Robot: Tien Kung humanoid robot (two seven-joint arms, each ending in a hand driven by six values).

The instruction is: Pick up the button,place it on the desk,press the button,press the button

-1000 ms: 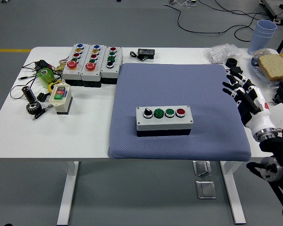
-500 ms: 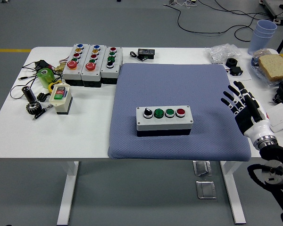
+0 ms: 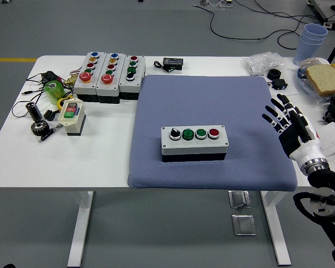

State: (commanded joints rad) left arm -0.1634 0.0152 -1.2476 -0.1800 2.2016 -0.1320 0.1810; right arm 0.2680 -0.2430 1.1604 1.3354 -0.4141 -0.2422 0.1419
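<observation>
The grey button box (image 3: 194, 143), carrying a black selector, two green buttons and a red one, sits on the blue mat (image 3: 209, 100) on the white bench (image 3: 22, 156). The right robot hand (image 3: 286, 124) hovers at the mat's right edge, fingers spread, holding nothing. No writing is legible.

The right arm (image 3: 324, 195) runs out of the picture at its lower right corner. The stack of blue cups (image 3: 311, 40) and the plate of bread (image 3: 324, 79) sit near the right edge, the plate partly cut off. Small cluttered parts (image 3: 44, 120) at the counter's (image 3: 100, 162) left end are too small to identify
</observation>
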